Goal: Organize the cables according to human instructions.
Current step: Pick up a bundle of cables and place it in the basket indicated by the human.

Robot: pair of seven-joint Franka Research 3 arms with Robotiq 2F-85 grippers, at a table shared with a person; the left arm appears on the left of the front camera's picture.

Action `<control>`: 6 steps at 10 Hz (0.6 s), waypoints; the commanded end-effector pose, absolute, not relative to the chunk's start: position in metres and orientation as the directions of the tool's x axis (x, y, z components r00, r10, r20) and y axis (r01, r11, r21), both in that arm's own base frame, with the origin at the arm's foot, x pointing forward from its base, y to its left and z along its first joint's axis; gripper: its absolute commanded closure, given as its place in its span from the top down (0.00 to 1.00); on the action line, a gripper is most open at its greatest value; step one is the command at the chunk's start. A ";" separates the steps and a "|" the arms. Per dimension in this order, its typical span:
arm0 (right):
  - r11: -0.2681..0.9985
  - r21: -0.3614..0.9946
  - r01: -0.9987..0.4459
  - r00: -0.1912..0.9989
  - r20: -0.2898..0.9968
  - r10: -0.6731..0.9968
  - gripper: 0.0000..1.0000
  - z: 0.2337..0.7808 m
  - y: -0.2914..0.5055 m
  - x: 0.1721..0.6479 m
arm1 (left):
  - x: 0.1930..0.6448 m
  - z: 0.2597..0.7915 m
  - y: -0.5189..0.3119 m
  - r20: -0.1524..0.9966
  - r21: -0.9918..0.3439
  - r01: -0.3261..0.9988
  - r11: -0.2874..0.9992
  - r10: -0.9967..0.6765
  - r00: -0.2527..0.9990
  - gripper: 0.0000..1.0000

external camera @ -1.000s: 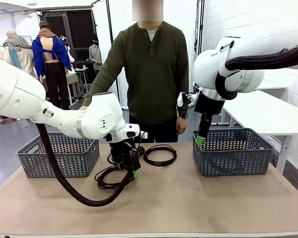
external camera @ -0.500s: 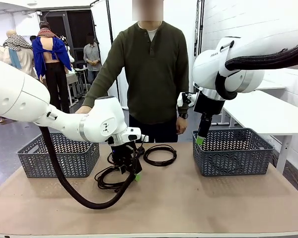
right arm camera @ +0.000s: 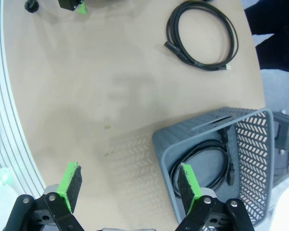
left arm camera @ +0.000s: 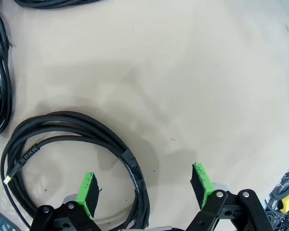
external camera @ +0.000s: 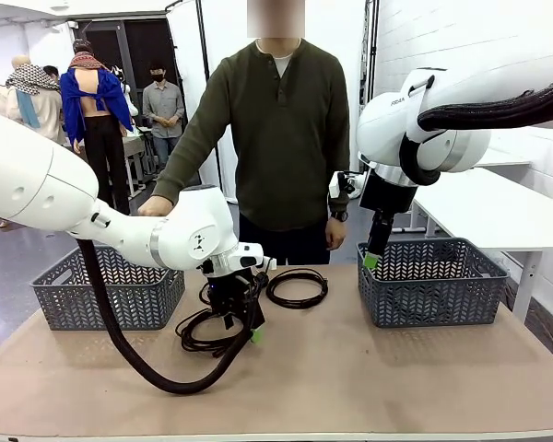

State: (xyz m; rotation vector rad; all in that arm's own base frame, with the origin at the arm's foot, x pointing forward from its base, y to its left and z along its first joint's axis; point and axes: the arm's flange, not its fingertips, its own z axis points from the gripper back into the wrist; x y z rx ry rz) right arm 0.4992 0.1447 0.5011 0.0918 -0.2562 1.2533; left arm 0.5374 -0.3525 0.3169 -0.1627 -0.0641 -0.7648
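Black braided cable [left arm camera: 129, 159] lies coiled on the table [left arm camera: 207, 72], mostly to the picture-left of your left gripper [left arm camera: 143, 174] in its wrist view. Only one arc of the coil runs up between the spread jaws, about midway between the pads. That arm is far nearer; your right gripper [external camera: 372, 260], jaws also apart, hangs above the grey basket [external camera: 461, 295]

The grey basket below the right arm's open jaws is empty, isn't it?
Not empty. The grey basket below the right arm's open jaws holds a coiled black cable, as the right wrist view shows.
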 end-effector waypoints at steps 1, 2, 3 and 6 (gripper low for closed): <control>0.318 -0.075 -0.945 0.294 0.226 0.929 1.00 0.502 0.145 0.499 | 0.544 0.315 -0.360 0.098 -0.101 0.677 0.729 -0.670 0.736 1.00; 0.318 -0.075 -0.945 0.294 0.226 0.929 1.00 0.502 0.145 0.499 | 0.546 0.314 -0.360 0.093 -0.094 0.675 0.732 -0.669 0.738 1.00; 0.318 -0.075 -0.945 0.294 0.226 0.929 1.00 0.502 0.145 0.499 | 0.548 0.311 -0.360 0.080 -0.084 0.674 0.734 -0.670 0.738 0.97; 0.318 -0.075 -0.945 0.294 0.226 0.929 1.00 0.502 0.145 0.499 | 0.549 0.309 -0.360 0.071 -0.072 0.669 0.740 -0.665 0.743 0.46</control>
